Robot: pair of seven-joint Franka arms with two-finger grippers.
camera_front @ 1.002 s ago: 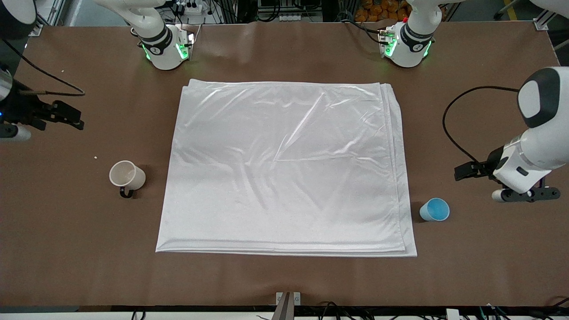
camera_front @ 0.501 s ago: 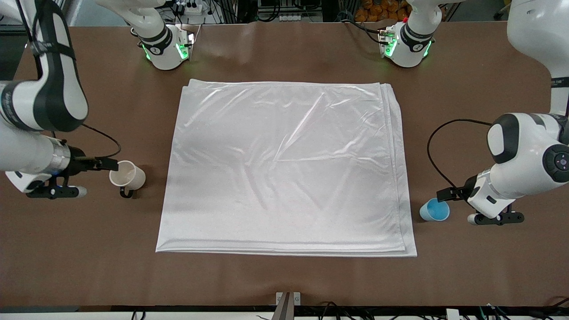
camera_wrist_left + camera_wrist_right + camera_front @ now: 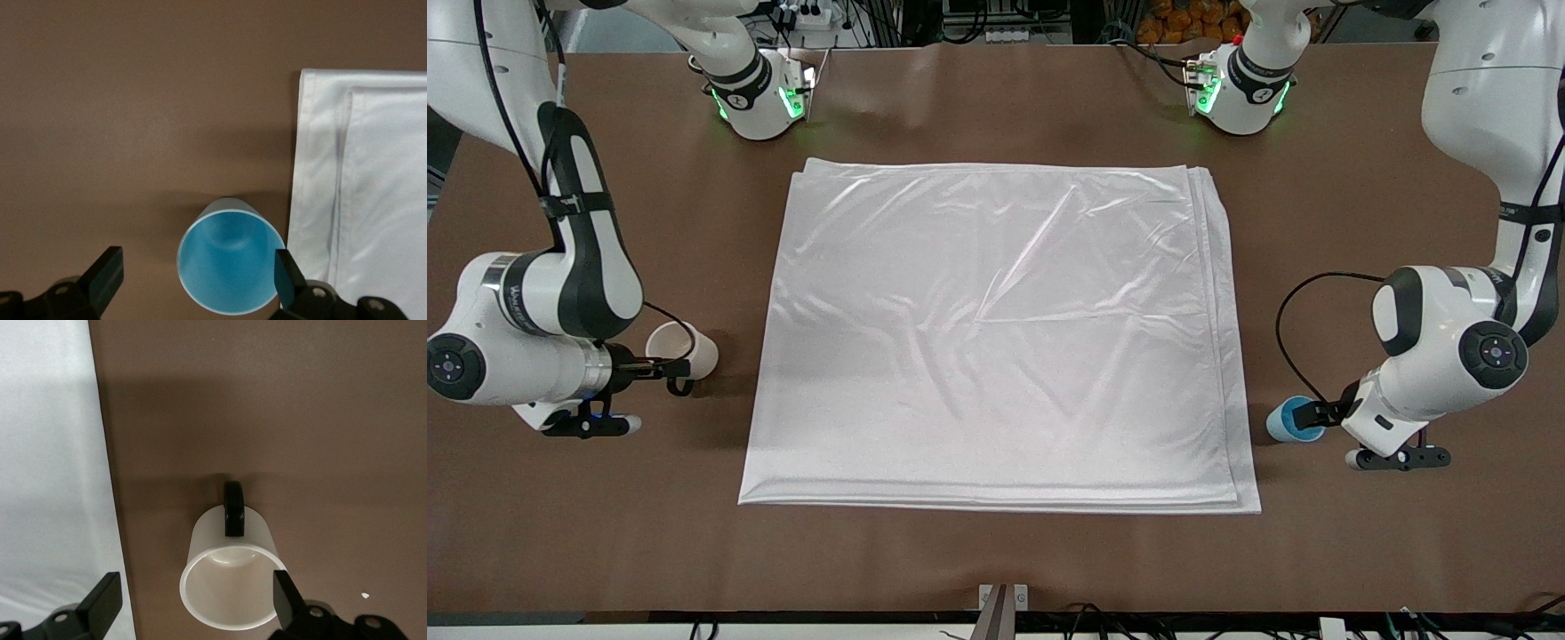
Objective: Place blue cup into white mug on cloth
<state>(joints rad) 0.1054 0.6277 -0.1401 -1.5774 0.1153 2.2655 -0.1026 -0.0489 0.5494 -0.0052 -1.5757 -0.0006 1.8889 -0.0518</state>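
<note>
Front view is showing the cloth (image 3: 996, 333) lying flat in the middle of the brown table (image 3: 996, 560), with both cups standing on bare tabletop just off its edges. The blue cup (image 3: 1288, 420) is sitting upright toward the left arm's end of the table, close beside the cloth's edge but not on it. The left gripper (image 3: 1312, 412) is reaching down to it, and in the left wrist view its fingers (image 3: 107, 277) are standing spread wide, one on each side of the blue cup (image 3: 230, 267), with a gap showing at the finger farther from the cloth (image 3: 360, 193). The white mug (image 3: 685, 349) is sitting upright toward the right arm's end of the table, near the cloth yet apart from it, its black handle pointing toward the front camera. The right gripper (image 3: 660, 364) is hanging low at the mug; in the right wrist view its fingers (image 3: 103, 600) are likewise parted, flanking the white mug (image 3: 230, 577) without closing on it.
</note>
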